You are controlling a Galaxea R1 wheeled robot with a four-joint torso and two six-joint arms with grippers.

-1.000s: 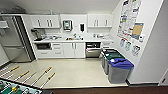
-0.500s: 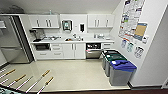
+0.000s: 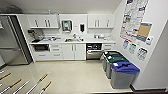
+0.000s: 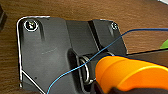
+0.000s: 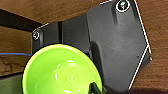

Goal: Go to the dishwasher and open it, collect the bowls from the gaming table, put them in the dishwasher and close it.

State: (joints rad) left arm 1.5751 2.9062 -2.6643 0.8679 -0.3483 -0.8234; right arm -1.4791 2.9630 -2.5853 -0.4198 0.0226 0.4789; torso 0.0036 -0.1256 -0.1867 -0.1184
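The dishwasher point(image 3: 94, 51) sits under the counter right of the white cabinet doors, with a dark band on top and a steel front below. Close up in the left wrist view is an orange bowl point(image 4: 130, 72), with my left gripper point(image 4: 117, 90) shut on it. The right wrist view has a green bowl point(image 5: 60, 71), its hollow facing the camera. My right gripper point(image 5: 96, 88) is shut on its rim. The gaming table's rods are in view at the lower left of the head view.
Three waste bins, the nearest with a blue lid point(image 3: 123, 73), line the right wall, to the right of the dishwasher. A steel fridge point(image 3: 11, 42) stands at the left. Rods with wooden handles point(image 3: 37, 83) stick in at the lower left. Pale open floor point(image 3: 75, 72) leads to the counter.
The whole head view has crept nearer to the kitchen counter, and the bins now show larger and lower. The camera moved; the things stayed put.
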